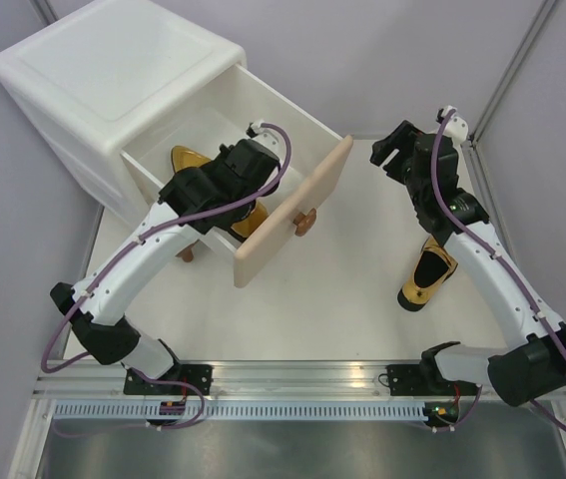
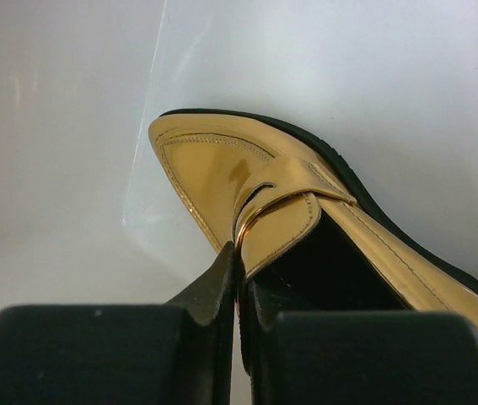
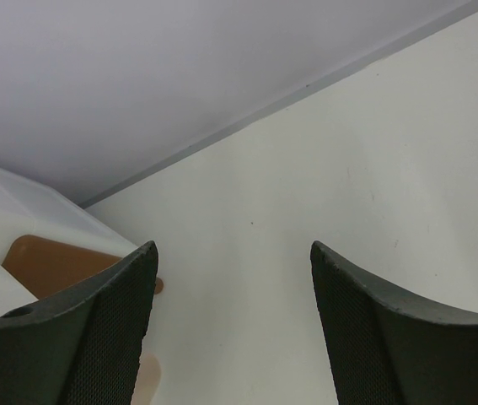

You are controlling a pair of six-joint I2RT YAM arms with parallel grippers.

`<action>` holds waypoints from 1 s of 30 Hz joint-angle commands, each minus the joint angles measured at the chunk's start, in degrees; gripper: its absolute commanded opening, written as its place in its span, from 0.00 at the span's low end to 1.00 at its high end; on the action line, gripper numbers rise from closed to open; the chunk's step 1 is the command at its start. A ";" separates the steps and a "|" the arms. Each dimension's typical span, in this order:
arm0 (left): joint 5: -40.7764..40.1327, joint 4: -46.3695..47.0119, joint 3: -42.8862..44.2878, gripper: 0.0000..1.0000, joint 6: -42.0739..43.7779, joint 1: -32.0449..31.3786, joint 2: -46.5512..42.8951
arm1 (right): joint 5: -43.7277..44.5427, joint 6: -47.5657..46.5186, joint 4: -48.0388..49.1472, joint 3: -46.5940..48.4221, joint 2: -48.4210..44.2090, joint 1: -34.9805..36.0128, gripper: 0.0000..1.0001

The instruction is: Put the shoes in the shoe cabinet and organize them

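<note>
The white shoe cabinet (image 1: 113, 80) stands at the back left with its upper drawer (image 1: 233, 110) pulled out; the beige drawer front (image 1: 292, 210) faces the table. My left gripper (image 1: 208, 178) is down inside this drawer. In the left wrist view it (image 2: 239, 283) is shut on the side rim of a gold shoe (image 2: 222, 169), whose toe (image 1: 188, 160) points to the drawer's back. A second gold shoe (image 1: 427, 271) lies on the table under my right arm. My right gripper (image 1: 392, 150) is open and empty above the table (image 3: 232, 249). The purple shoes are out of view.
The bear knob (image 1: 307, 222) sticks out from the beige front. A brown knob of the lower drawer (image 1: 190, 254) shows under my left arm. A brown panel (image 3: 53, 261) of the cabinet shows at the left of the right wrist view. Grey walls enclose the table.
</note>
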 commanded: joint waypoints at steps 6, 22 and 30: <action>1.79 0.34 -0.04 0.44 0.92 0.79 -1.63 | 0.19 -0.91 1.23 0.13 -1.52 -0.44 0.78; 17.95 7.18 17.27 0.98 -3.48 0.79 -1.10 | 5.72 -7.24 -5.97 9.27 1.47 -0.88 0.98; 30.00 19.40 16.40 1.00 -7.34 1.14 -3.92 | 12.84 -3.91 -15.54 7.17 0.07 -1.67 0.98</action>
